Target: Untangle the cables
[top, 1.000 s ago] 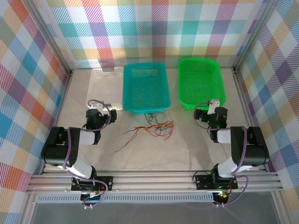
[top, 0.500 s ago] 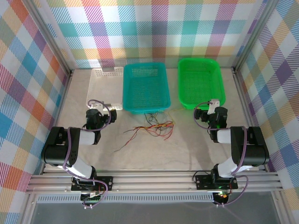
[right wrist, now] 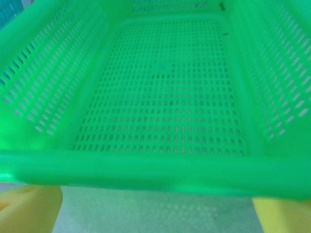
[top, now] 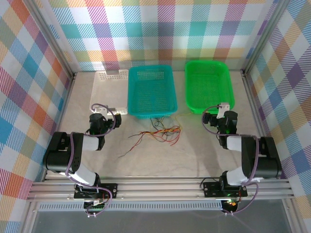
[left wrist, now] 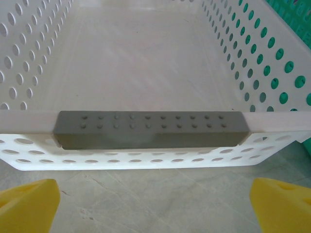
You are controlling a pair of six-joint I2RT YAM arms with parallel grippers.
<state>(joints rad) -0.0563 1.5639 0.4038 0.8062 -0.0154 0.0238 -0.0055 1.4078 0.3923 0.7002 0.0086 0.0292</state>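
The cables lie in a loose tangle of thin black, red, yellow-orange and brown strands on the table, just in front of the teal basket. My left gripper stands open to their left, facing the white basket. In the left wrist view, the left gripper has nothing between its yellow fingertips. To the right of the cables, my right gripper is open before the green basket. The right gripper holds nothing between its fingertips. Neither gripper touches the cables.
The three baskets stand in a row at the back. The white basket's front wall carries a grey studded strip. The green basket's rim is close in front of the right fingers. Checked walls enclose the table.
The right arm's elbow has shifted a little to the right. The cables, the baskets and the left arm hold still, and both grippers stay open.
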